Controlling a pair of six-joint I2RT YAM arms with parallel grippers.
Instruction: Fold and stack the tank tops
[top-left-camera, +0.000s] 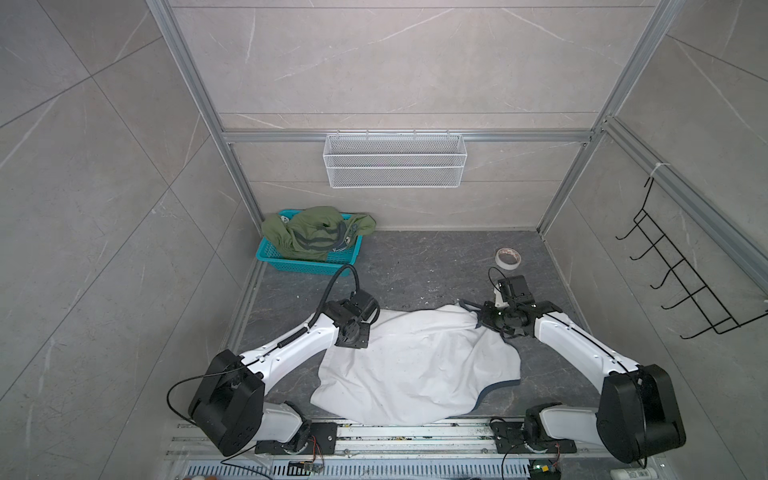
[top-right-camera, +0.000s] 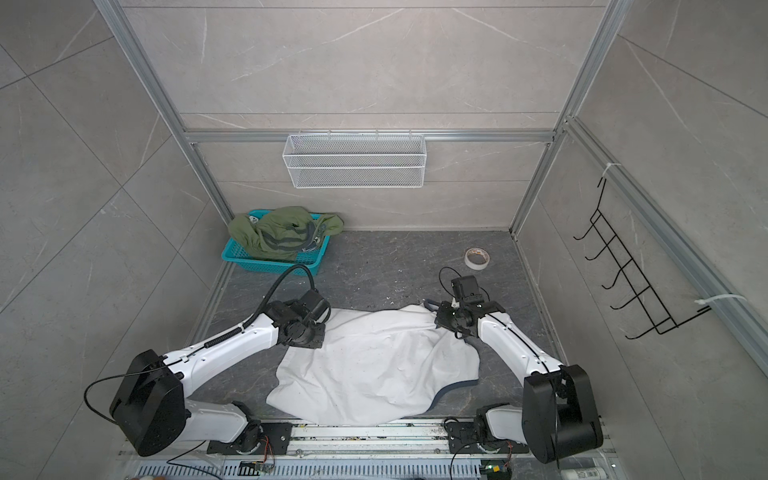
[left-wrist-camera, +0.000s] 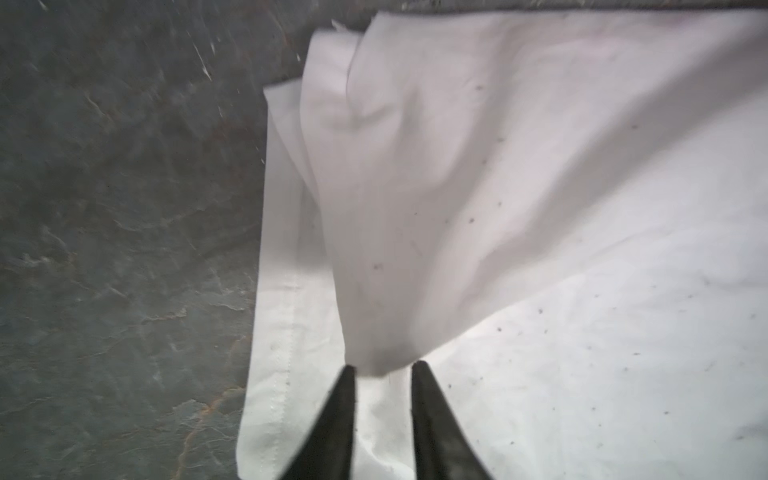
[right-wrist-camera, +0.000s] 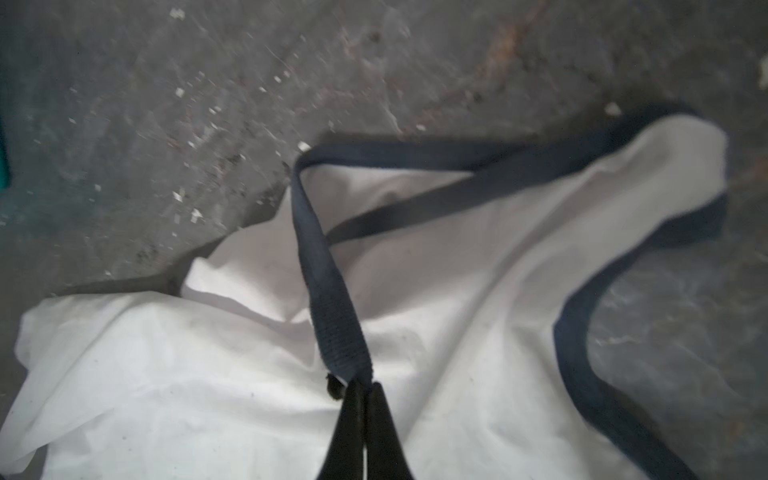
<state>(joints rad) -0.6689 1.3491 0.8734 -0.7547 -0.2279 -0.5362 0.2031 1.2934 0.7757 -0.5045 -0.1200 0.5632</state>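
White cloth tank top w/ navy trim (top-left-camera: 415, 365) lies spread on dark grey tabletop (top-left-camera: 415, 270), btwn arms. Right fingers (right-wrist-camera: 353, 424) clenched on its strap. Left fingers (left-wrist-camera: 345, 415) parted, cloth fold at tips, ungripped. Olive green cloth tank top (top-left-camera: 316, 232) heaped in teal plastic basket (top-left-camera: 291, 264), far-left corner.

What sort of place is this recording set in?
Probably a robotics lab cell, not a home: an aluminium frame holds tile-look panels, a metal mounting rail runs along the near edge, and the white tank top and teal basket look like staged props.
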